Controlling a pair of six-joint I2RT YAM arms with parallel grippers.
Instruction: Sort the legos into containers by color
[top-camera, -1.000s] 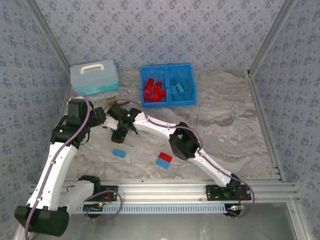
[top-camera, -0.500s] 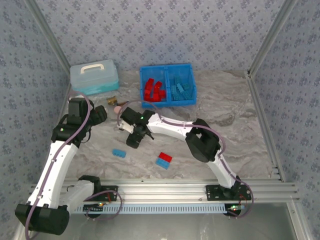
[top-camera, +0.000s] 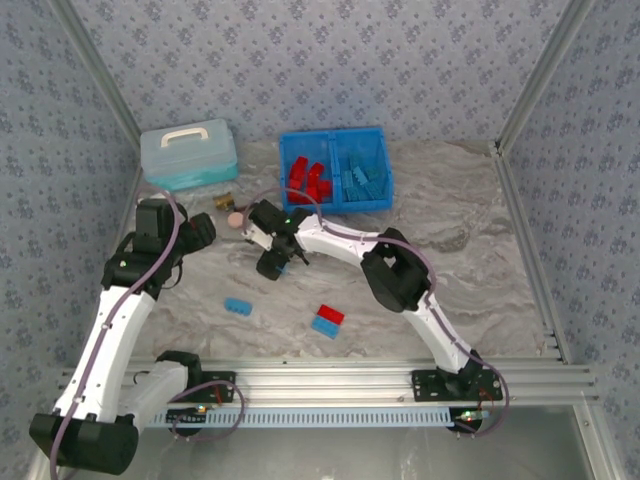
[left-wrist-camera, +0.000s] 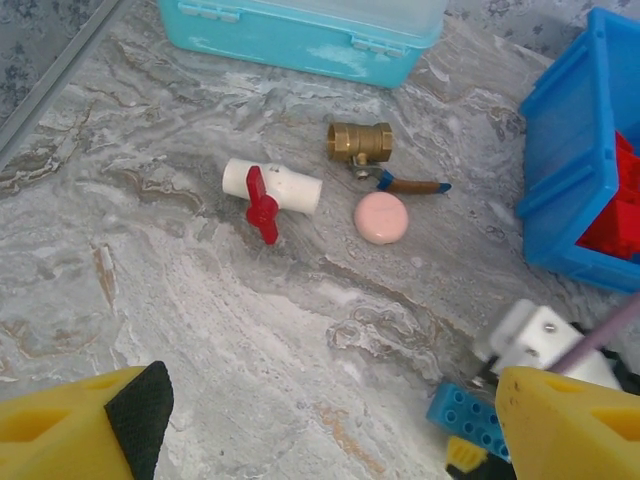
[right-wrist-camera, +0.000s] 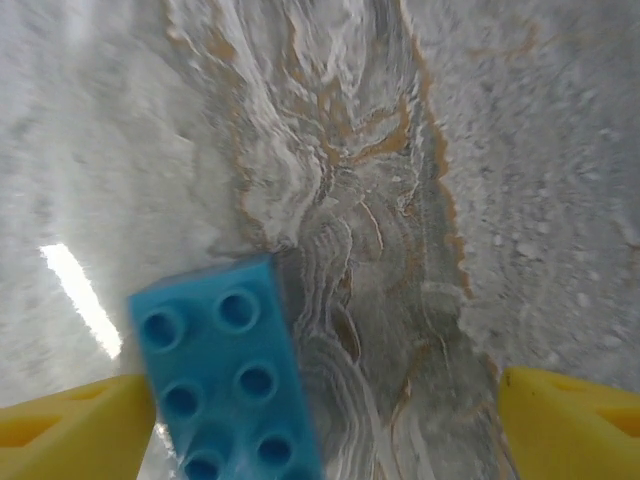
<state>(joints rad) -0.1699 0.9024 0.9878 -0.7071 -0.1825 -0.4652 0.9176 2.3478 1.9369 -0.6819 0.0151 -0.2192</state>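
The blue bin (top-camera: 383, 202) stands at the back; its left container holds red legos (top-camera: 308, 180) and its right container holds light blue legos (top-camera: 363, 182). My right gripper (top-camera: 272, 262) is open and low over the table in front of the bin's left end. In the right wrist view a light blue lego (right-wrist-camera: 225, 380) lies flat between the fingers (right-wrist-camera: 70, 430), close beside the left one. That lego (left-wrist-camera: 465, 415) also shows in the left wrist view. My left gripper (top-camera: 195, 232) is open, with bare table between its fingers (left-wrist-camera: 80, 430).
Loose on the near table lie a blue lego (top-camera: 238, 306) and a red lego (top-camera: 331, 314) with a blue one (top-camera: 324, 327). A pink disc (left-wrist-camera: 381, 217), brass fitting (left-wrist-camera: 360, 142) and white valve (left-wrist-camera: 270, 190) lie before the teal lidded box (top-camera: 188, 152).
My right gripper has moved right, away from the left gripper, and its elbow has swung right. Its jaws have widened slightly. The left arm has hardly moved.
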